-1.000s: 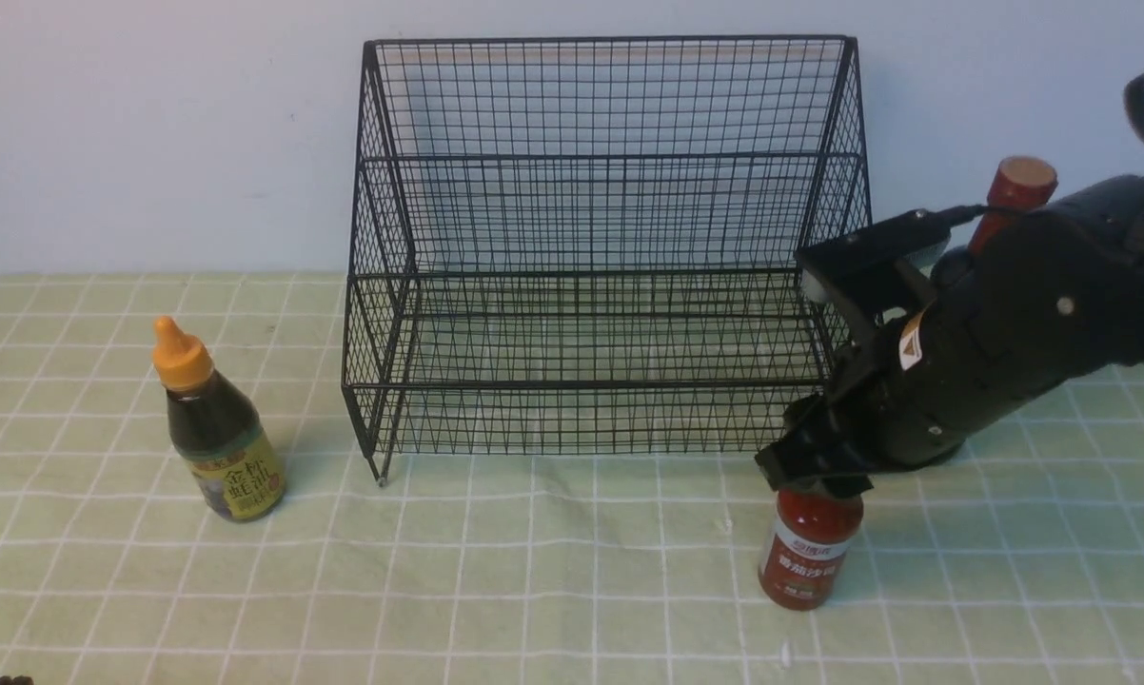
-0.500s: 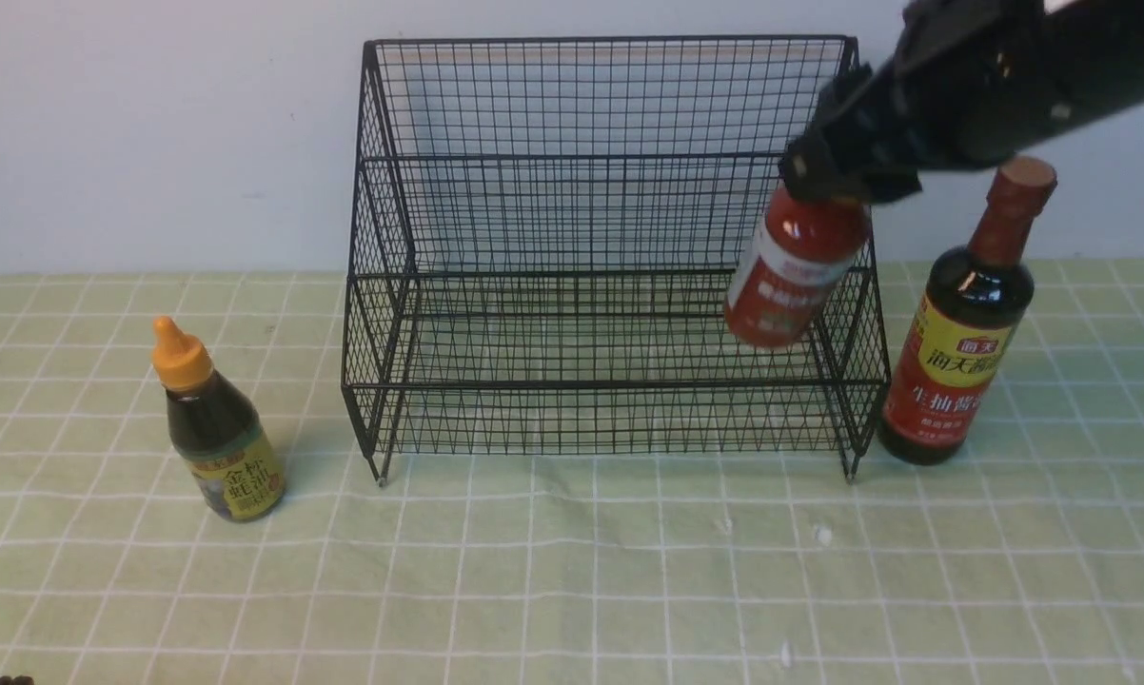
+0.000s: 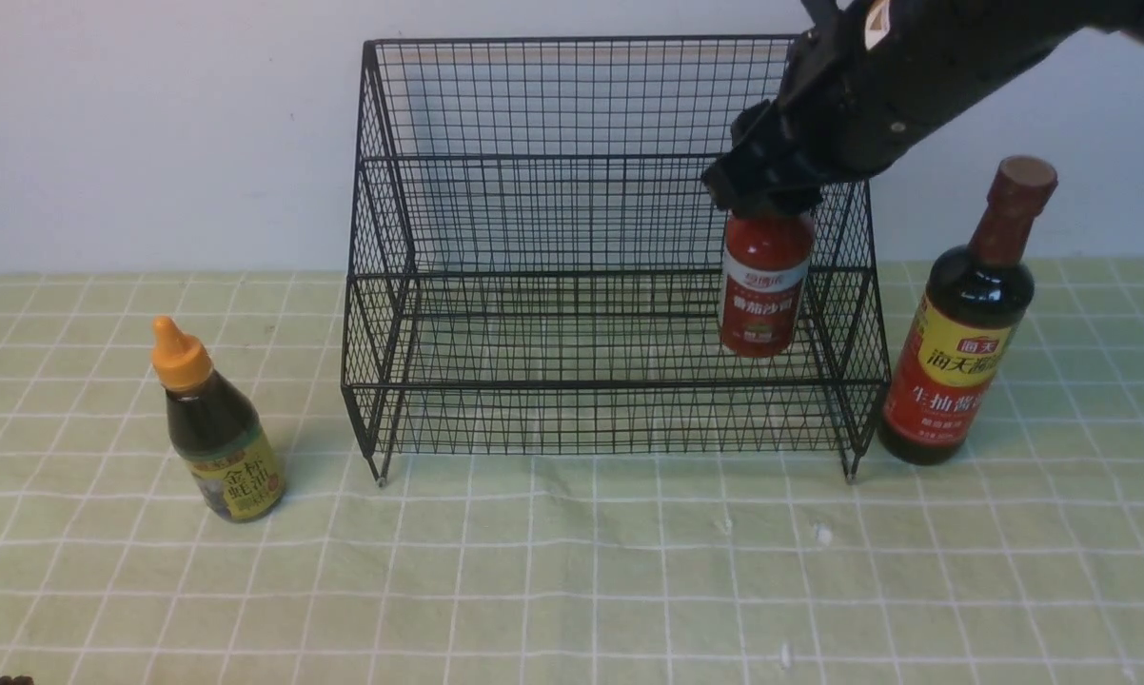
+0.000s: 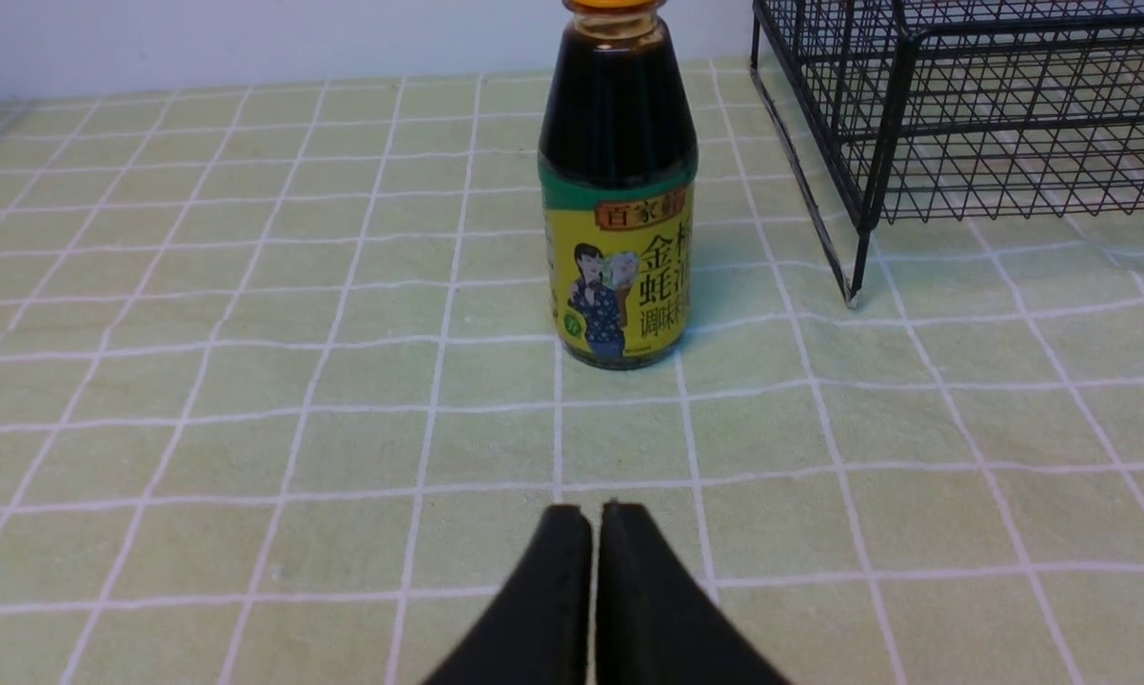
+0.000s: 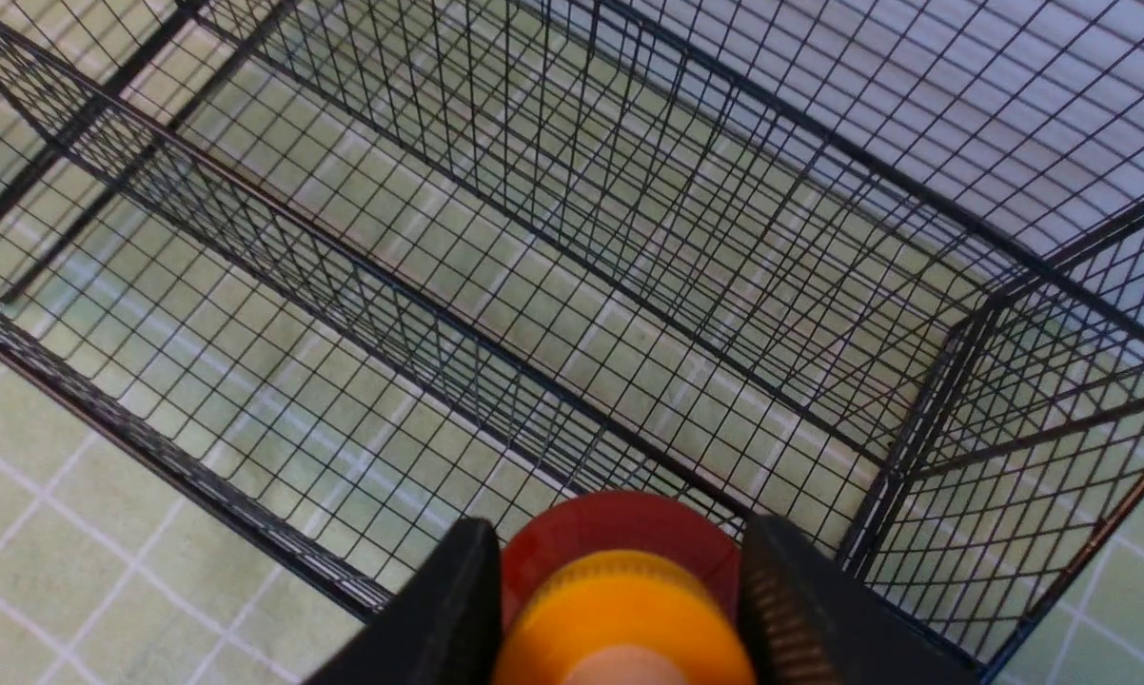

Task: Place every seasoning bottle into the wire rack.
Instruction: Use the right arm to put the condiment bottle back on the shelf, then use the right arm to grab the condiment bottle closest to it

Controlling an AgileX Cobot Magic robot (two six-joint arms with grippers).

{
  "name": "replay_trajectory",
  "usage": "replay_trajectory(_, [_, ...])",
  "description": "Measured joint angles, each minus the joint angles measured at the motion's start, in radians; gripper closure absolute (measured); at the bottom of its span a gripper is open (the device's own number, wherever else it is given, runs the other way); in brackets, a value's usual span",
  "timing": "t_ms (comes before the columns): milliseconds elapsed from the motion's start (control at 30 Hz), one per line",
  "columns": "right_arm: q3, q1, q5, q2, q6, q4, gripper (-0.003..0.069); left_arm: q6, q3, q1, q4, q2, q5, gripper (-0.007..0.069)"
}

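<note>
Left pincer (image 4: 596, 518) is pressed together, small dark bottle (image 4: 618, 190) standing just ahead of it. Right pincer (image 3: 767, 198) is clamped on the red bottle (image 3: 764, 285), which hangs upright below it over the front tier of the rack (image 3: 581, 40). Tall bottle (image 3: 967, 323) stands off to its right.

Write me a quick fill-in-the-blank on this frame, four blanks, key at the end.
1. The right claw is ____ on the red bottle.
2. The left claw holds ____.
3. In the front view, the tall bottle stands on the table to the ____ of the wire rack.
4. The small dark bottle has a ____ label.

Missing words: shut; nothing; right; yellow.
</note>
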Motion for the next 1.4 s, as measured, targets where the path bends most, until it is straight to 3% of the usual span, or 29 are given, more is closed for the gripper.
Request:
replay_trajectory(633, [-0.012,0.000,0.055,0.170,0.079,-0.004,0.0360,0.000,0.000,0.000,0.000,0.000,0.000,0.0631])
replay_trajectory(733, [-0.013,0.000,0.065,0.170,0.110,-0.004,0.0315,0.000,0.000,0.000,0.000,0.000,0.000,0.0631])
replay_trajectory(833, [-0.013,0.000,0.096,0.165,0.134,-0.004,0.0209,0.000,0.000,0.000,0.000,0.000,0.000,0.0631])
replay_trajectory(933, [-0.033,0.000,0.119,0.144,0.138,-0.006,0.0153,0.000,0.000,0.000,0.000,0.000,0.000,0.0631])
replay_trajectory(1100, [-0.102,0.000,0.167,0.076,0.140,-0.024,0.0139,0.000,0.000,0.000,0.000,0.000,0.000,0.0631])
replay_trajectory(1300, [-0.184,-0.011,0.223,-0.065,0.193,-0.235,0.0137,0.000,0.000,0.000,0.000,0.000,0.000,0.0631])
replay_trajectory(1400, [-0.186,-0.075,0.227,-0.101,0.235,-0.294,0.0136,0.000,0.000,0.000,0.000,0.000,0.001,0.0631])
